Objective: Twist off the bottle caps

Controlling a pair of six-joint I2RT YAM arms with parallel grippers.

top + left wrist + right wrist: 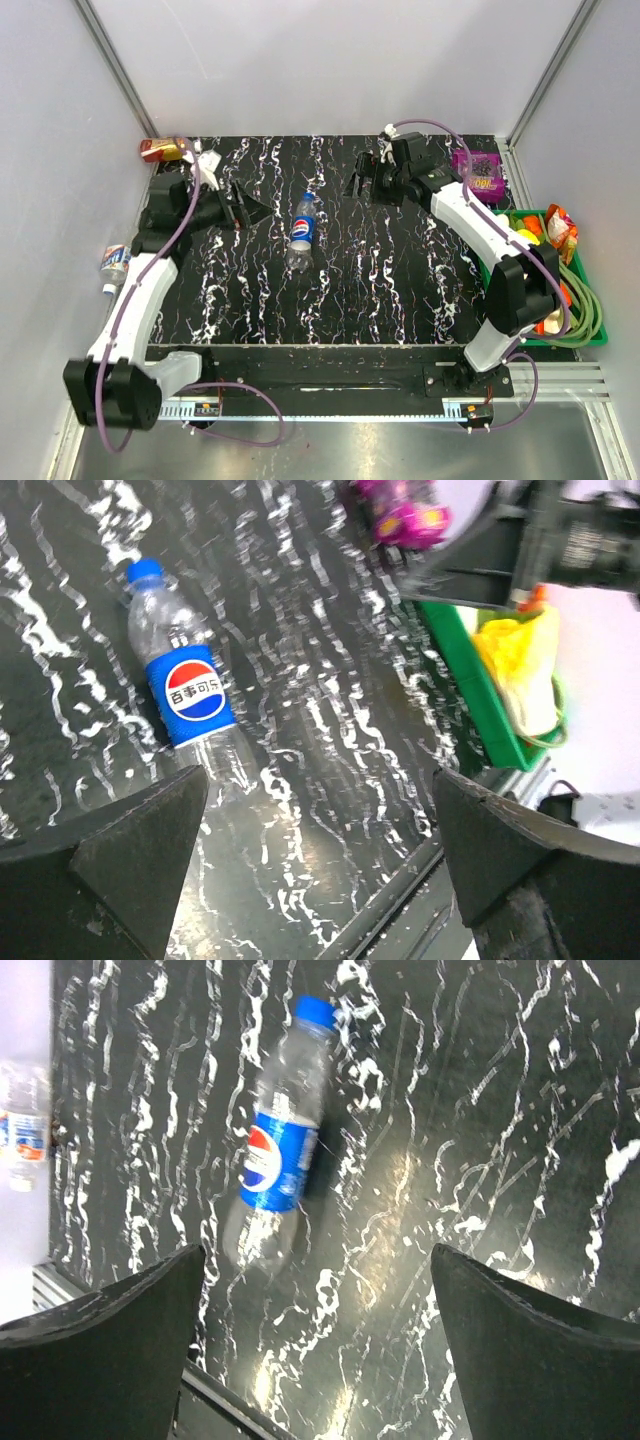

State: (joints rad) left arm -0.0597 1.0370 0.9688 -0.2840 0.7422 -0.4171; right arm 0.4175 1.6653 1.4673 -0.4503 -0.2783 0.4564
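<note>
**Both grippers open, 2 capped bottles untouched**

We see the left gripper (320, 778) with its 2 fingers spread wide and nothing between them, and the right gripper (318, 1252) spread the same way, also empty. The Pepsi bottle (301, 232) lies on its side on the black marbled table (400, 290), between the 2 sets of fingertips and apart from both, with its blue cap (308, 197) on. The second bottle (115, 262), with a white cap (108, 289) at its end, lies off the table's left edge, well out to the left of the left fingers. A red-and-gold can (160, 150) sits at the far corner, off to the side of those fingers.
</note>
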